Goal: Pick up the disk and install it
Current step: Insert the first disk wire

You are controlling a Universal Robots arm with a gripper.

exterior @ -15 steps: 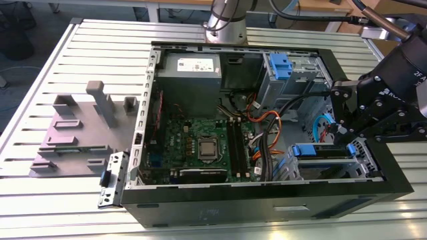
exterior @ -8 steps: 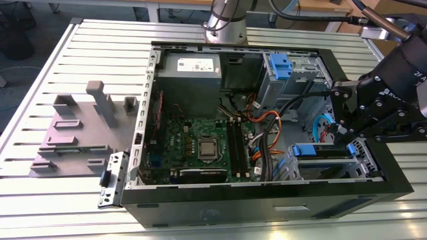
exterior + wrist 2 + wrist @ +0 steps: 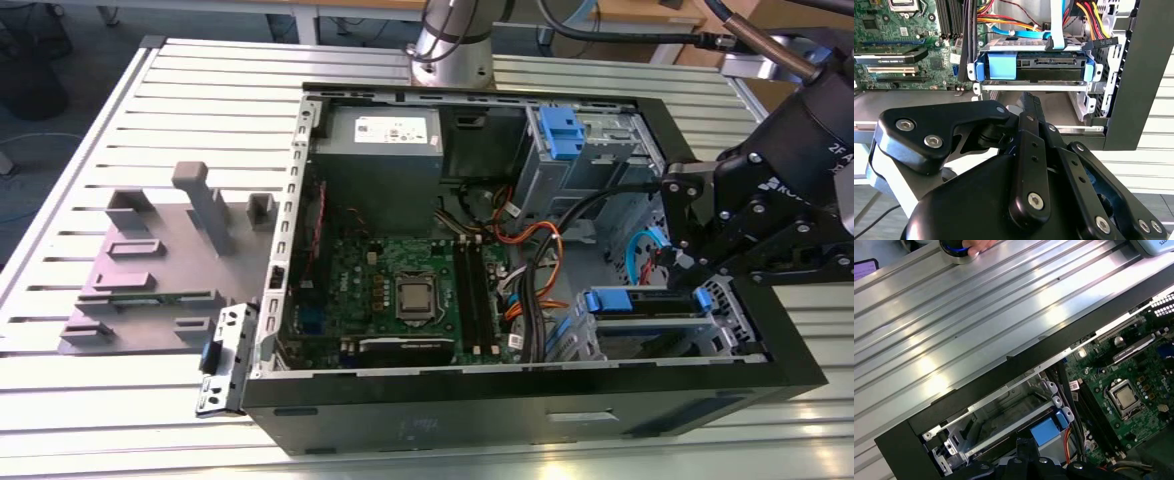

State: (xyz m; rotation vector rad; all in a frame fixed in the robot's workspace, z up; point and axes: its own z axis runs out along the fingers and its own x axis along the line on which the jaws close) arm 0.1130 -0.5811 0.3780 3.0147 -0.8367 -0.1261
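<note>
Your disk (image 3: 1054, 62) sits in the computer case's (image 3: 534, 400) drive bay: stiff, heavy, shock-sensitive; hold its blue carrier frame. The claw, beside that bay, is shut.

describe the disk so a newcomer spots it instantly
Find the open computer case on the slatted table. In its drive cage, near the gripper, sits the disk: dark, in a blue frame with a blue handle, unlike the grey power-supply box.

Robotics lab: open computer case (image 3: 534, 400) on slatted aluminium table (image 3: 160, 100).
</note>
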